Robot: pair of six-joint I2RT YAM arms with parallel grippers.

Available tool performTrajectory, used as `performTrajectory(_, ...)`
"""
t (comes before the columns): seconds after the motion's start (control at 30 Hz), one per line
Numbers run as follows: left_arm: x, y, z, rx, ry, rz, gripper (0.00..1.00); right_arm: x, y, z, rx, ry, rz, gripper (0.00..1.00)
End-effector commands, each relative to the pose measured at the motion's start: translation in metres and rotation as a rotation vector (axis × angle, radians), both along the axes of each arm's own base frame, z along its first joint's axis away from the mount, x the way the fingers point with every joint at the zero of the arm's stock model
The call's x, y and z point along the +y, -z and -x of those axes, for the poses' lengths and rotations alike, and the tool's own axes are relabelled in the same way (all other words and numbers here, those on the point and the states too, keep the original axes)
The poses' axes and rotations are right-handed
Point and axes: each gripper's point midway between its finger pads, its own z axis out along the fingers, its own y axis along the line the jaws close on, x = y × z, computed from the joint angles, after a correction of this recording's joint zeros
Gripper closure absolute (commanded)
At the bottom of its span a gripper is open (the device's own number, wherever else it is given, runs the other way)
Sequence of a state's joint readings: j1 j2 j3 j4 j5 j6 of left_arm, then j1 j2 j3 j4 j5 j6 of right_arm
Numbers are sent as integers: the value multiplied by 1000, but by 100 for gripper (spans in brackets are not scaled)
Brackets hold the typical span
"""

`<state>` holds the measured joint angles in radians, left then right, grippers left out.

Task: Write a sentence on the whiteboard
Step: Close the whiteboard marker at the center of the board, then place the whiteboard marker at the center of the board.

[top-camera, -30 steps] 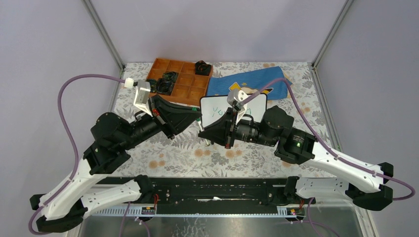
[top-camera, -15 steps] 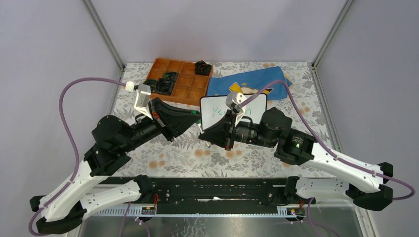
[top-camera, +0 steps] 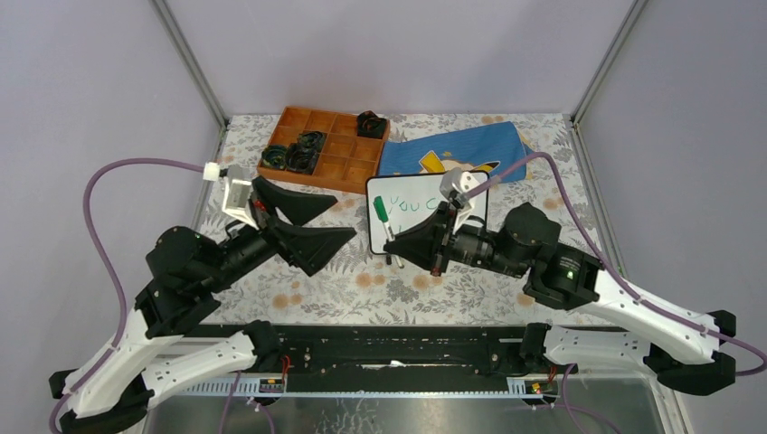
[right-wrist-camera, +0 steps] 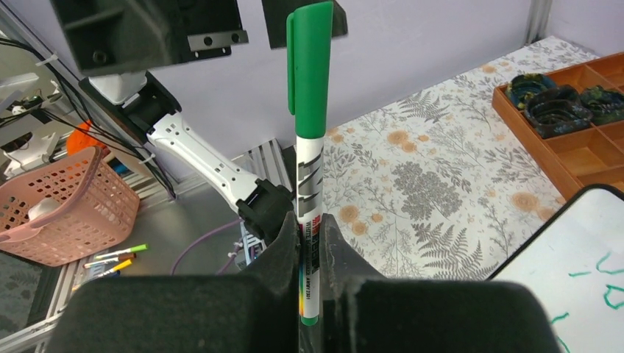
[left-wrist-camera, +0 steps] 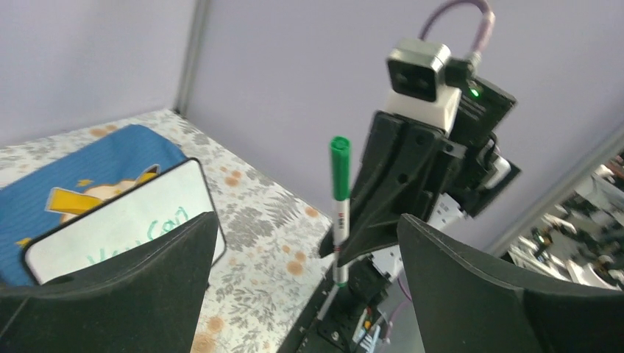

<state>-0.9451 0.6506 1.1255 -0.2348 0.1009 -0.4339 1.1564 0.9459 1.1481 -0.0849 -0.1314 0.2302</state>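
The whiteboard (top-camera: 409,219) stands mid-table; its thin black frame also shows in the left wrist view (left-wrist-camera: 125,220) and as a corner in the right wrist view (right-wrist-camera: 581,265). Of the sentence (top-camera: 418,202), only the green start "You c" shows from above, and the right arm hides the rest. My right gripper (top-camera: 398,249) (right-wrist-camera: 309,228) is shut on a green-capped marker (top-camera: 386,226) (right-wrist-camera: 305,169) that stands upright in front of the board's left part. My left gripper (top-camera: 345,217) (left-wrist-camera: 307,228) is open wide, left of the marker (left-wrist-camera: 339,213) and apart from it.
An orange compartment tray (top-camera: 330,149) with dark items sits at the back left. A blue cloth (top-camera: 470,145) with yellow print lies behind the board. In the right wrist view a pink basket (right-wrist-camera: 66,206) stands off the table.
My left gripper, shut near the marker's cap before, has opened and drawn back to the left. The right arm has shifted right with the capped marker, uncovering more of the board.
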Motion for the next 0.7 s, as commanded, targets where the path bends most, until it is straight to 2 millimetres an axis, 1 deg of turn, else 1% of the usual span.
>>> performTrajectory(0.0,33,-9,-22,7,-208,50,1,-19,-1,-5,-7,66,-9,100)
performTrajectory(0.07,44,-7,-28,16,-270,64,1,-25,4,-5,2,83,0,100)
performTrajectory(0.13,44,-5,-27,16,-264,69,1,-28,10,-7,14,99,10,100)
performTrajectory(0.17,39,-4,-25,15,-238,67,1,-29,12,-7,22,104,12,100)
performTrajectory(0.23,23,3,-19,23,-160,55,1,-27,13,-9,35,117,-10,100)
performTrajectory(0.3,3,11,-9,40,-52,41,1,-24,10,-10,47,119,-57,100)
performTrajectory(0.37,-17,19,0,57,56,28,1,-19,2,-12,50,122,-115,100)
performTrajectory(0.43,-30,26,4,82,119,11,1,-16,-2,-14,52,123,-144,100)
performTrajectory(0.6,-40,30,0,104,134,-2,4,-8,-7,-16,49,117,-167,100)
performTrajectory(0.63,-42,31,-1,110,134,-6,6,-7,-9,-17,51,117,-173,100)
performTrajectory(0.67,-44,34,-2,117,135,-12,11,-6,-10,-17,50,116,-181,100)
